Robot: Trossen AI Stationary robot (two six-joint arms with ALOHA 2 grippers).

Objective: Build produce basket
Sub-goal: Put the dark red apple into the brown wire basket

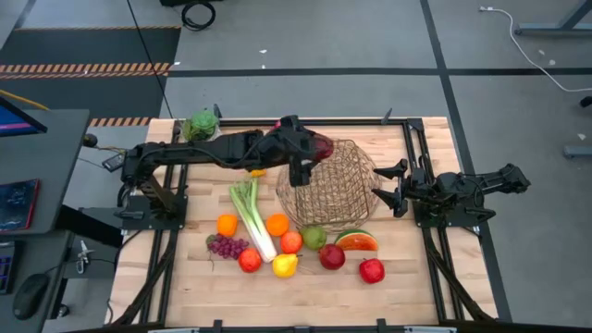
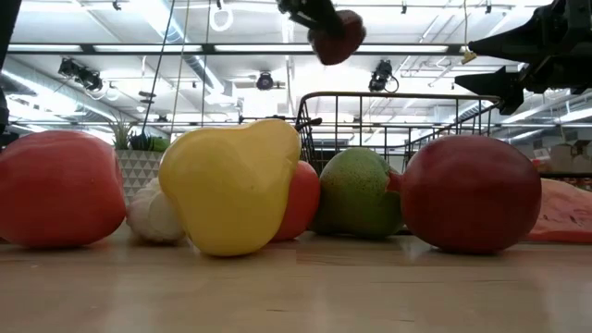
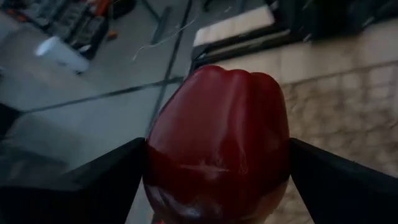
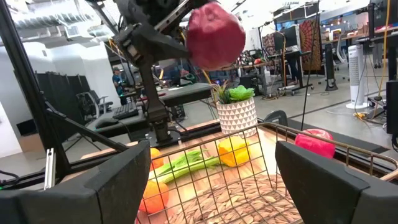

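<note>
Your left gripper (image 1: 317,148) is holding a dark red pepper (image 3: 217,140) between its jaws, up in the air over the far rim of the basket (image 1: 328,185). In the left wrist view the pepper is filling the middle of the frame, so you are seeing little of what lies under it. The basket is sitting near the middle of the table (image 1: 166,287), woven of thin tan wire in an open mesh.

Your right gripper (image 1: 381,183) is waiting with jaws wide, just beside the basket's right rim.

The low view is largely blocked by a yellow pear-shaped fruit (image 2: 229,185), a red apple (image 2: 470,192) and a green pear (image 2: 359,192), leaving only the basket's top edge showing.

The produce is lying toward the near edge: leek (image 1: 252,217), two oranges (image 1: 228,225), grapes (image 1: 227,246), watermelon slice (image 1: 356,241). Something yellow (image 1: 257,172), probably a pepper, is half hidden under the left arm. The near edge strip is standing bare wood. A potted plant (image 1: 200,125) is sitting at the far left corner.
</note>
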